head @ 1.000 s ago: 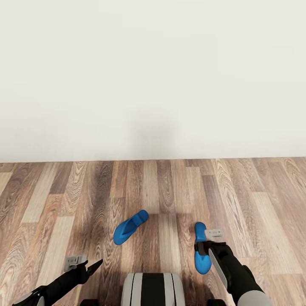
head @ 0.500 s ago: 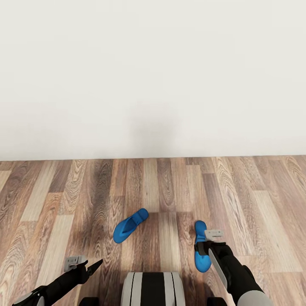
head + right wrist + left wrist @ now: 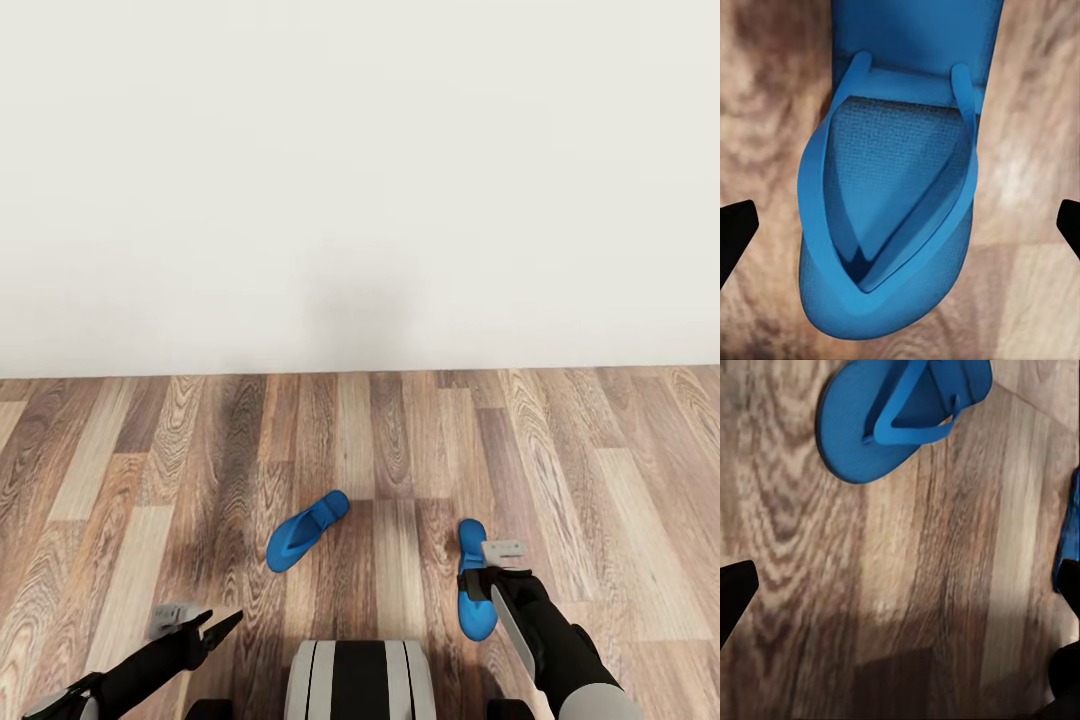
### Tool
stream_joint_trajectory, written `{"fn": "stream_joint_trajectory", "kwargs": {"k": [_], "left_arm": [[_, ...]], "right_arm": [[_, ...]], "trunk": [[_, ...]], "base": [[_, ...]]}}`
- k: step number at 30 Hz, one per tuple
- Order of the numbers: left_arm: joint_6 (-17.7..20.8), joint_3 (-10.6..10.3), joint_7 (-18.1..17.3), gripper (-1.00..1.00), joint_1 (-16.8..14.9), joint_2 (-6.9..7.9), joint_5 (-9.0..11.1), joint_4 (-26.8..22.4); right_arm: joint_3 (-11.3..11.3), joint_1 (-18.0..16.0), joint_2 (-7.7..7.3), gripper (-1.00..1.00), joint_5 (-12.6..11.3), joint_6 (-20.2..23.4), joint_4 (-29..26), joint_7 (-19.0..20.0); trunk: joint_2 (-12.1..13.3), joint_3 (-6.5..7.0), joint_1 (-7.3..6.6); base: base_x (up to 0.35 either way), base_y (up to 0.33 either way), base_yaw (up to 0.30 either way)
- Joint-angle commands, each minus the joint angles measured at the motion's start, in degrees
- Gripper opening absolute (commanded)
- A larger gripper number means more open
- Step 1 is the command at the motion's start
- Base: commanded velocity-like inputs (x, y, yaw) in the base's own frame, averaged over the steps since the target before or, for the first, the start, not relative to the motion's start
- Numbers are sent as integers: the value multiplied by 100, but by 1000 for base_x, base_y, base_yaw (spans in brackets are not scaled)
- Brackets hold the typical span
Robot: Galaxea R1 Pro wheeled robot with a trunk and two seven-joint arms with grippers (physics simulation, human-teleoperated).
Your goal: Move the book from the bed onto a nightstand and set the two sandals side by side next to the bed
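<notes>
Hovering directly over one sandal [image 3: 896, 187] on the wood floor [image 3: 120, 480], the right gripper [image 3: 492, 585] has its jaws apart, apparently lined up for a grasp. The left gripper [image 3: 200, 628], jaws also apart, idles near the other sandal [image 3: 305, 532]. Count: two sandals, two grippers.

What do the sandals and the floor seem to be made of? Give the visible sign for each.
Sandals: probably foam or rubber, matte blue; the footbed shows a fine grainy texture and thin moulded straps.
Floor: wood or wood-look planks, shown by grain swirls and board seams, with a slight sheen.
</notes>
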Motion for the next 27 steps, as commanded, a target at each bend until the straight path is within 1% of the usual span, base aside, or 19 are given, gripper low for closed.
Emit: {"fn": "stream_joint_trajectory", "kwargs": {"k": [1,2,3,5,6,8,11,14,27], "left_arm": [[66,45,-403,100,0,55,49,1],[78,79,-612,100,1,89,54,1],[121,172,-1031,100,1,168,59,1],[176,296,-1397,100,2,248,58,1],[228,426,-1652,100,2,309,57,1],[290,623,-1925,100,3,375,52,1],[322,722,-2051,100,3,405,48,1],[335,762,-2098,100,1,417,47,1],[337,771,-2110,100,3,420,47,1]], "right_arm": [[19,-1,-5,100,1,32,-7,-24],[19,-1,-5,100,1,32,-7,-24],[20,-1,-6,100,1,32,-7,-24],[20,-1,-6,100,1,31,-7,-24],[19,-1,-9,100,1,31,-7,-24],[22,-1,-7,100,1,31,-7,-24],[24,-1,-6,100,1,31,-7,-24],[21,-1,-3,100,1,31,-7,-24],[26,-1,3,100,5,31,-7,-24]], "trunk": [[-1,-3,-1],[-1,-3,-1],[-1,-3,-1],[-1,-3,-1],[-1,-3,-1],[-1,-3,-1],[-1,-3,-1],[-1,-3,-1],[-1,-3,-1]], "base": [[0,0,0],[0,0,0],[0,0,0],[0,0,0],[0,0,0],[0,0,0],[0,0,0],[0,0,0],[0,0,0]]}}
